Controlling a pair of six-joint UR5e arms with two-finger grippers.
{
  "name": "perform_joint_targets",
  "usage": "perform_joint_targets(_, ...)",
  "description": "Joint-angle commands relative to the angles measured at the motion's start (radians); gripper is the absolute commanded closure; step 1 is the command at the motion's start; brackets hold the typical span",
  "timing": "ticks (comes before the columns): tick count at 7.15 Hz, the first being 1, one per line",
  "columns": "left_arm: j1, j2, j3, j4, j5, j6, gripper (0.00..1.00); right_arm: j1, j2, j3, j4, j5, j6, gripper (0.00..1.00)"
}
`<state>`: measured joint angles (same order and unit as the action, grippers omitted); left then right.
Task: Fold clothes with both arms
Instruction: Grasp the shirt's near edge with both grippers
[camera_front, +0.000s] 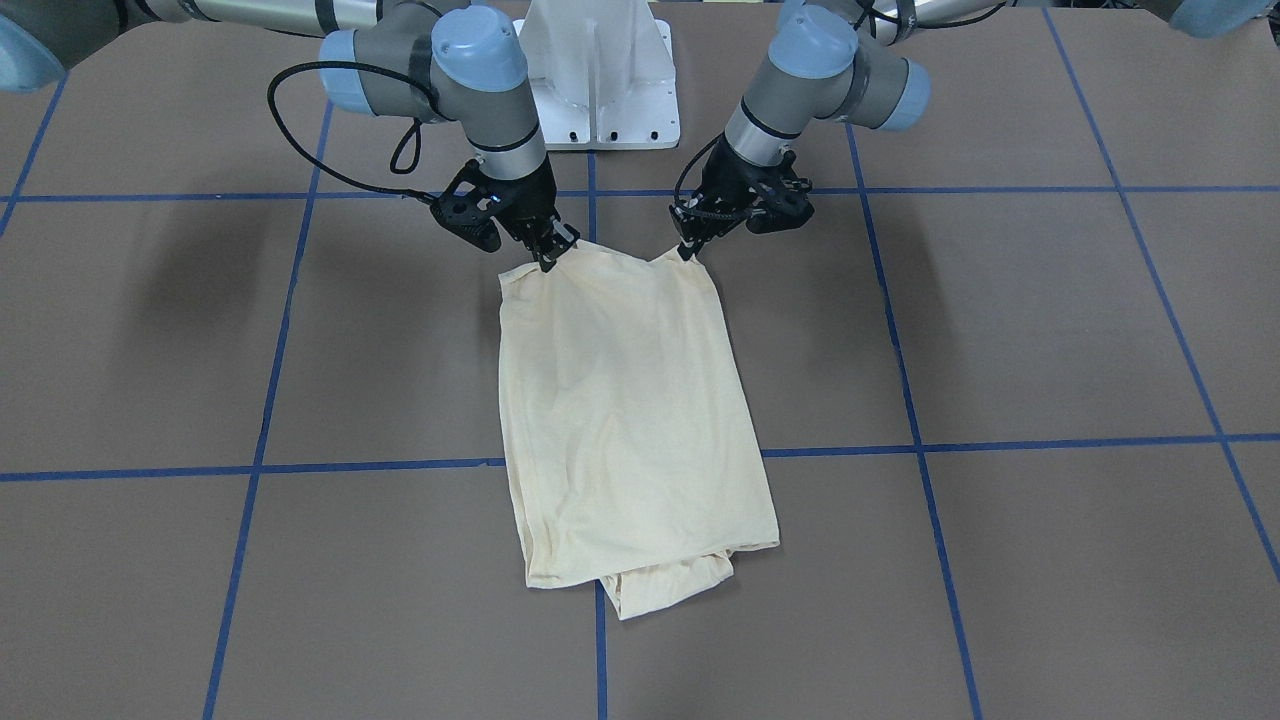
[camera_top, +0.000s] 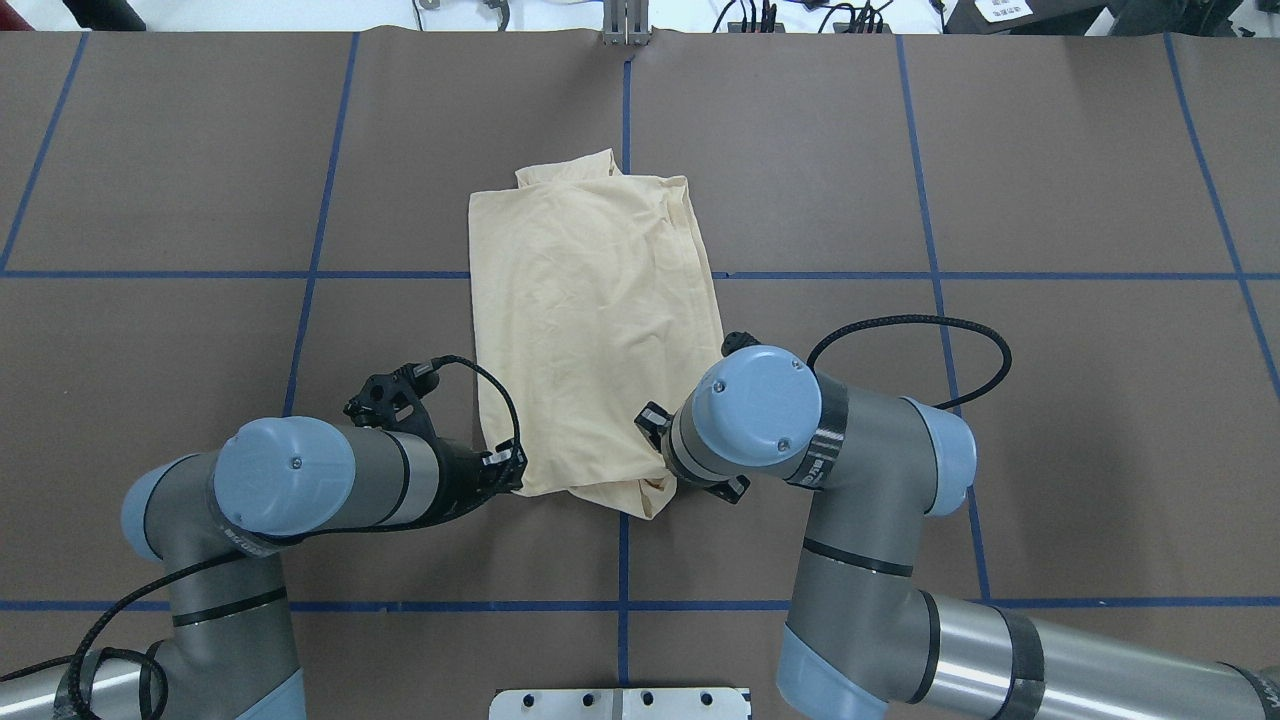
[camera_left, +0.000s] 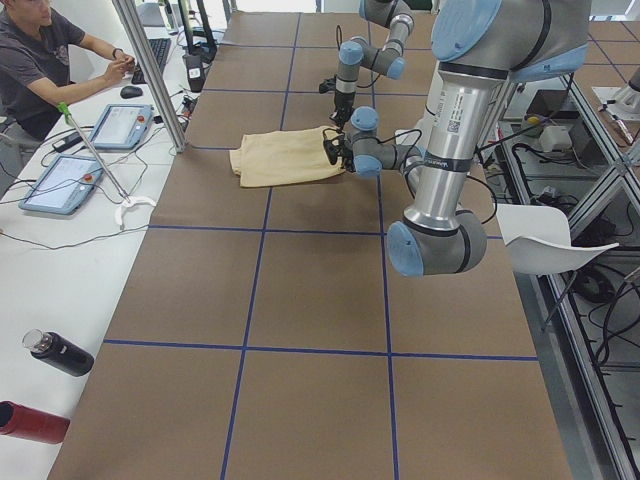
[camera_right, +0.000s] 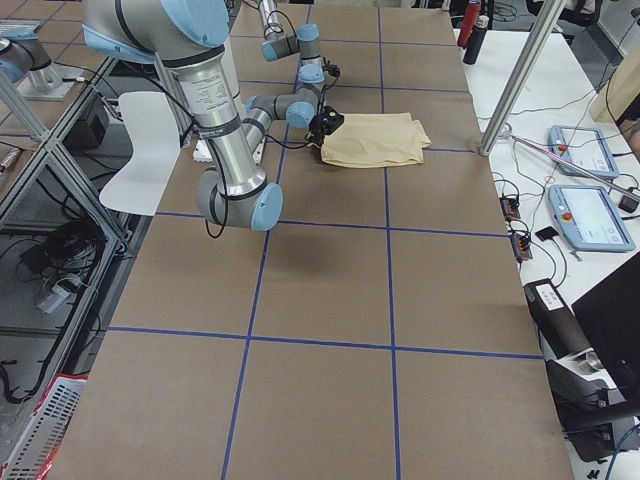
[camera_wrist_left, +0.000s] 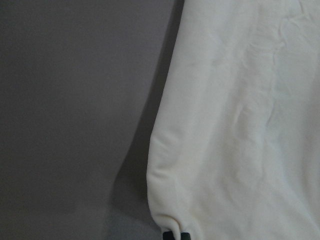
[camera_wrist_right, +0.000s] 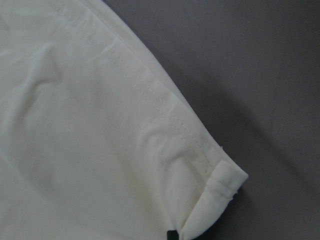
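Note:
The clothes (camera_front: 620, 400) are one pale cream shirt, folded into a long narrow rectangle on the brown table, plain side up, with a folded layer poking out at the far end. My left gripper (camera_front: 688, 250) is shut on one near corner of the shirt (camera_top: 590, 320), pinching it slightly off the table. My right gripper (camera_front: 548, 258) is shut on the other near corner, at the stitched hem (camera_wrist_right: 150, 105). In the left wrist view the cloth (camera_wrist_left: 240, 125) fills the right half. From overhead my right wrist hides its own fingers.
The white pedestal base (camera_front: 600, 80) stands just behind both grippers. Blue tape lines (camera_front: 600, 465) grid the table. A person (camera_left: 40, 60) sits at a side desk with control tablets (camera_left: 120, 125). Two bottles (camera_left: 55, 352) stand on that desk and a white chair (camera_left: 545, 235) stands behind the robot.

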<state>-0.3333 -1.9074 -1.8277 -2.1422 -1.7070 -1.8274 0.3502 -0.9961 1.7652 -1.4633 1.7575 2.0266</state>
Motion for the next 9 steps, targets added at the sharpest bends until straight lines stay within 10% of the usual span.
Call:
perform_joint_targets(1,0.071,0.004,-0.068,0.034,0.003,0.000,1.00,-0.080,-0.024,0.049,-0.026,0.003,0.072,1.00)
perform_joint_targets(3,0.117,0.005,-0.155,0.137,0.004,0.000,1.00,-0.125,-0.122,0.208,-0.074,0.005,0.081,1.00)
perform_joint_targets(9,-0.030,-0.013,-0.177,0.151,-0.006,0.055,1.00,0.036,-0.076,0.153,-0.057,-0.004,0.000,1.00)
